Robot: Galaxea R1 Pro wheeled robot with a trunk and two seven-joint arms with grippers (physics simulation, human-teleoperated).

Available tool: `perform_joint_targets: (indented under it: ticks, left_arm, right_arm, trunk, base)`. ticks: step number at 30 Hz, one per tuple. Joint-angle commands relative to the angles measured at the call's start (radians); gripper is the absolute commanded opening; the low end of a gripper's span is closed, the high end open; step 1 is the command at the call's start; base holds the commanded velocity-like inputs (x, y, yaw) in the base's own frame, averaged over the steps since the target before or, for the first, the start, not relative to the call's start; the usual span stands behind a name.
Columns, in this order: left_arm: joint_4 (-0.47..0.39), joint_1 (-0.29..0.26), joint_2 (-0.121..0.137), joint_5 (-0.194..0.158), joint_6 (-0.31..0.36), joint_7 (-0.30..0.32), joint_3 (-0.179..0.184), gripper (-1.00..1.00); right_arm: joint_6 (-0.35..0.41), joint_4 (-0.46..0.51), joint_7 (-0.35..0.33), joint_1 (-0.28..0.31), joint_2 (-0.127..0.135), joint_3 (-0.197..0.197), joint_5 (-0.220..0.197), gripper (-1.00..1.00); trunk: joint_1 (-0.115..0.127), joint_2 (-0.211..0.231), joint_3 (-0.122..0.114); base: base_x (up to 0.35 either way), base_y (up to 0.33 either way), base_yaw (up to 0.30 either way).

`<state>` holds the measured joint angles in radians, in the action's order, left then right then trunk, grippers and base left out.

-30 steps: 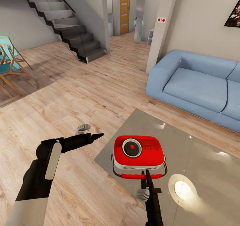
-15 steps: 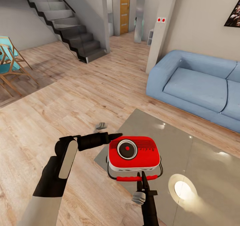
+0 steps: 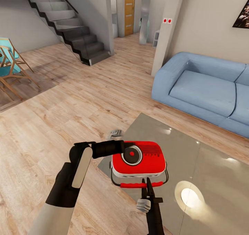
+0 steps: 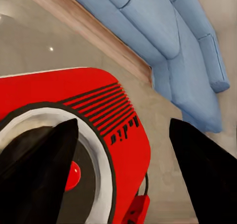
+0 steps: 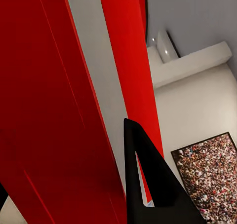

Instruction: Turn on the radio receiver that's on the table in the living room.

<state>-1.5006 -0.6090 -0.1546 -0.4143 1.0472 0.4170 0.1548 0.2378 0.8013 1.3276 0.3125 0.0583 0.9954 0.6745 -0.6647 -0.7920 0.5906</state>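
Observation:
The red radio receiver (image 3: 141,160) is held up above the left part of the glossy grey table (image 3: 207,152), its face toward my head camera. My right gripper (image 3: 146,186) comes from below and is shut on the radio's red handle (image 3: 133,185). In the right wrist view the red body (image 5: 49,85) is very close beside one dark finger (image 5: 148,184). My left gripper (image 3: 121,146) reaches in from the left, its tips at the round dial (image 3: 131,154). In the left wrist view the left gripper (image 4: 123,155) is open over the radio (image 4: 74,85), with one finger (image 4: 39,155) over the dial.
A blue sofa (image 3: 207,89) stands behind the table on the right. Grey stairs (image 3: 69,27) rise at the back left, and a wooden chair (image 3: 8,65) sits at the far left. Light wood floor (image 3: 86,96) lies open to the left. A lamp glare (image 3: 188,195) shines on the tabletop.
My left arm has swung right, bringing its fingertips from the floor side onto the radio's dial. The radio and right gripper shifted slightly left, then held still.

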Motion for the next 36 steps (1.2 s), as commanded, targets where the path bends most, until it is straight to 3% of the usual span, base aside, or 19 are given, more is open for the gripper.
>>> perform_joint_targets:
  ticks: [1,8,16,19,23,25,28,36]
  left_arm:
    - [0.0,0.0,0.0,0.0,0.0,-0.001,0.002,-1.0]
    - [0.004,0.0,0.002,0.001,0.0,-0.01,0.006,-1.0]
    - [0.082,0.0,0.002,0.0,0.0,-0.066,0.006,-1.0]
    - [0.099,-0.017,0.007,-0.017,-0.004,-0.083,0.023,-1.0]
    - [0.114,-0.04,0.012,-0.04,-0.004,-0.106,0.046,-1.0]
    - [0.103,-0.028,0.02,-0.05,-0.003,-0.117,0.034,-1.0]
    - [0.086,-0.011,0.029,-0.031,-0.002,-0.1,0.022,-1.0]
    - [0.041,0.02,0.036,0.013,0.0,-0.055,0.032,-1.0]
  right_arm:
    - [0.0,0.001,0.001,0.0,0.0,0.0,0.002,-1.0]
    - [-0.001,0.001,-0.005,0.0,0.0,-0.001,-0.003,-1.0]
    - [-0.002,0.001,-0.016,0.0,0.0,-0.003,-0.007,-1.0]
    - [0.014,0.01,-0.005,-0.001,-0.017,-0.01,-0.014,-1.0]
    - [0.019,0.007,-0.009,0.0,-0.017,-0.011,-0.015,-1.0]
    - [0.017,0.006,-0.01,0.0,-0.019,-0.012,-0.015,-1.0]
    - [0.025,0.007,-0.009,0.0,-0.021,-0.018,-0.014,-1.0]
    - [0.031,0.007,-0.008,0.0,-0.021,-0.03,-0.012,-1.0]
  trunk:
    - [0.0,0.0,0.0]
    - [0.0,0.0,0.0]
    - [0.0,0.0,0.0]
    - [0.0,0.0,0.0]
    - [0.0,0.0,0.0]
    - [0.0,0.0,0.0]
    - [0.0,0.0,0.0]
    - [0.0,0.0,0.0]
  base:
    - [0.0,0.0,0.0]
    - [0.0,0.0,0.0]
    - [0.0,0.0,0.0]
    - [0.0,0.0,0.0]
    - [0.0,0.0,0.0]
    - [0.0,0.0,0.0]
    - [0.0,0.0,0.0]
    - [0.0,0.0,0.0]
